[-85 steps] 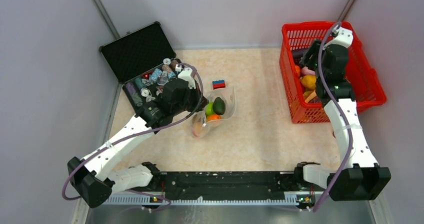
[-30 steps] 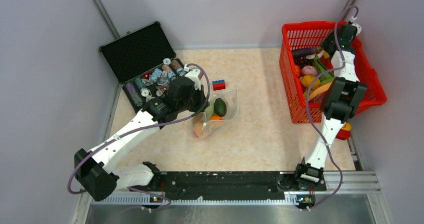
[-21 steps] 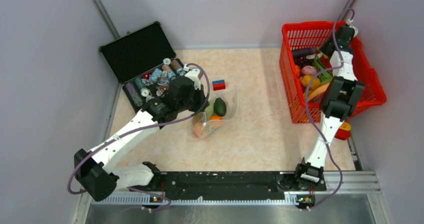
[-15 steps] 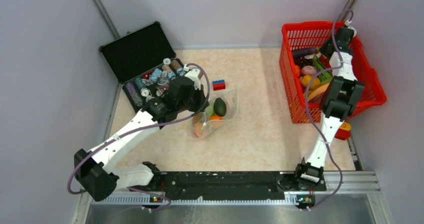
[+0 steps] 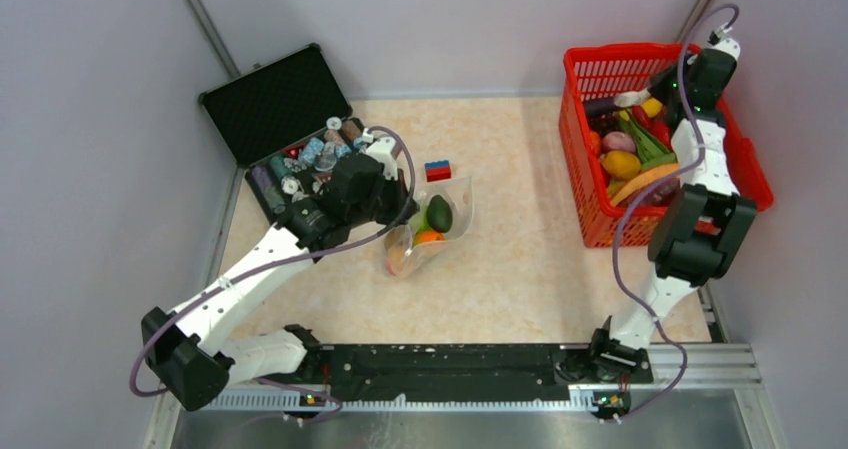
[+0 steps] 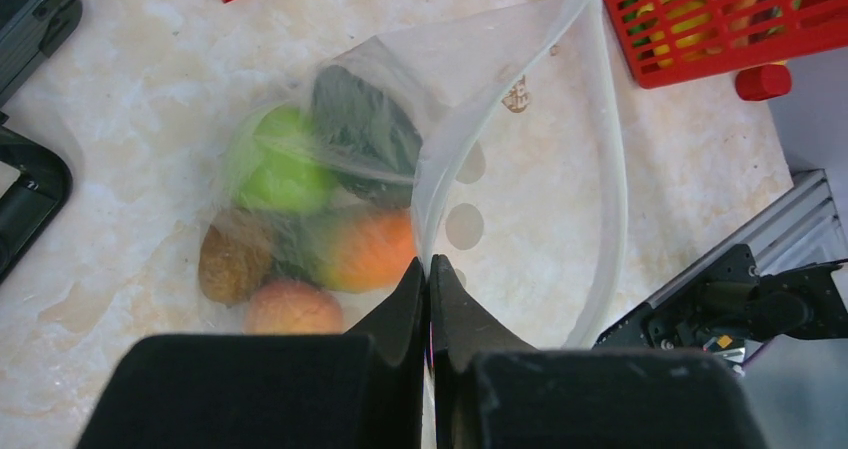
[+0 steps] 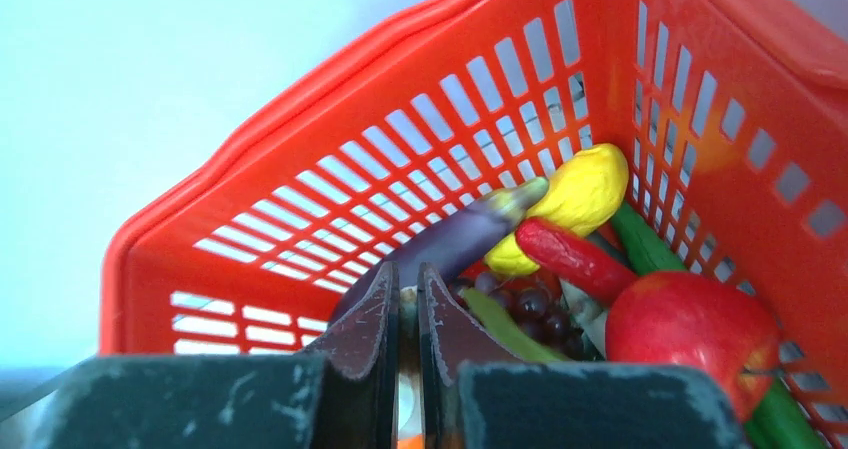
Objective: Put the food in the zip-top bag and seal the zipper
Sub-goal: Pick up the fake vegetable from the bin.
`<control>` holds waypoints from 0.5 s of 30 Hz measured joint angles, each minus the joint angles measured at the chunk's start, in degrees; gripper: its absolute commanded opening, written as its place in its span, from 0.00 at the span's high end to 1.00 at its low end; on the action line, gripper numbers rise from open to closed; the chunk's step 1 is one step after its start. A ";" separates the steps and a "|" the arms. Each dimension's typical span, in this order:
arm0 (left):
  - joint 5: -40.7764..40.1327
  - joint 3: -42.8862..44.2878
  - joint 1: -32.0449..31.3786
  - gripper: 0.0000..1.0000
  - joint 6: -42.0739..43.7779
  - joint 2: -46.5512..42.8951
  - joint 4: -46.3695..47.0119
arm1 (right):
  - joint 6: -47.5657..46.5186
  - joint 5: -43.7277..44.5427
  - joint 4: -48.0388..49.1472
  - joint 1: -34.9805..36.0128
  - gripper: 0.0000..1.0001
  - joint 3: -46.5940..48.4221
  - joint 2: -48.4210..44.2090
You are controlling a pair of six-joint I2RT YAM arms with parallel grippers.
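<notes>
The eggplant (image 7: 470, 234) lies in the basket (image 7: 300, 219) against the mesh wall. Its long axis slants from the pale tip, which touches a yellow piece (image 7: 575, 204), down toward the right claw (image 7: 407, 279), and there its other end slips out of sight behind the fingers. That claw is pressed together, barely a sliver between the jaws, and I can't tell whether it pinches the eggplant's end or anything at all. The right arm is plainly the nearer one, hanging over the basket at the far right. The left arm is well apart, mid-table, with the left claw (image 6: 428, 269) clamped on the rim of the bag (image 6: 500, 69). The bag lies flat with green, orange and dark pieces bunched at its closed end. Its mouth gapes toward the basket side, and the zipper (image 6: 612, 169) curves round the open edge, unsealed. So the carry, as I read it, runs leftward into that mouth, and a long piece wants to go in end-first.
</notes>
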 measured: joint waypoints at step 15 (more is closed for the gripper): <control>1.33 -0.96 0.00 1.00 -0.42 -2.36 0.28 | 3.39 -12.52 16.33 -0.07 1.00 -33.94 -25.31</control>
